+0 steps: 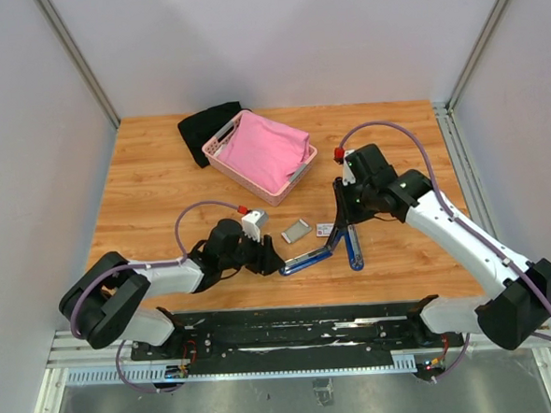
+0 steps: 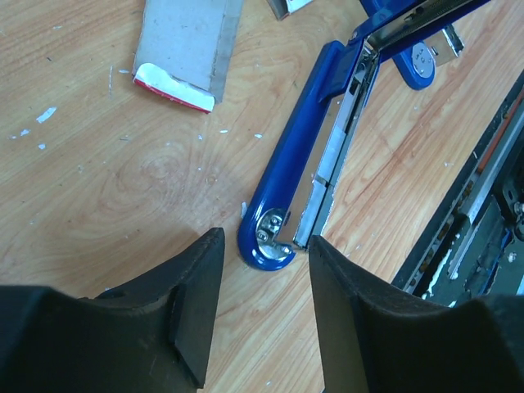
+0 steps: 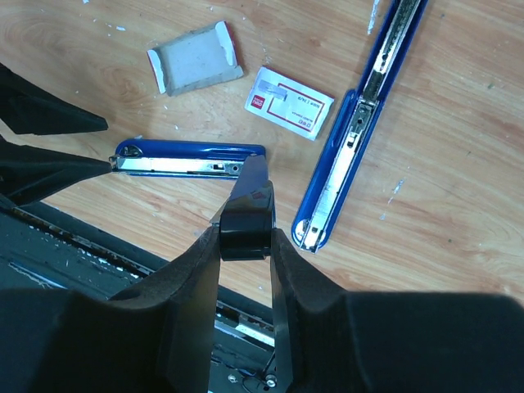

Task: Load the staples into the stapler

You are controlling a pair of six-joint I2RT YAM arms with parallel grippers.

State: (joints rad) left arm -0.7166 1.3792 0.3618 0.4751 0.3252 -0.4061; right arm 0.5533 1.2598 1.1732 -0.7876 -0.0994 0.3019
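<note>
Staples (image 1: 296, 230): grey-backed cardboard box with open white end flaps, flat on the bench (image 1: 162, 195), long axis diagonal, near-left to far-right. White red-printed carton (image 1: 325, 229) just beside it on the right. Stapler (image 1: 309, 258) lies splayed open just nearward, with one blue arm running left-right, metal channel up. Left gripper (image 2: 264, 270) is empty, jaws wide, hovering over that arm's rounded end. In the overhead view the grey box lies just beyond it and slightly right, so this is the nearer, free arm. Right gripper (image 3: 246, 237) is clamped on the stapler's dark raised arm, likely steadying it. Wood flecked white. Approach from above looks unobstructed; pink basket (image 1: 220, 140) well apart at the back.
</note>
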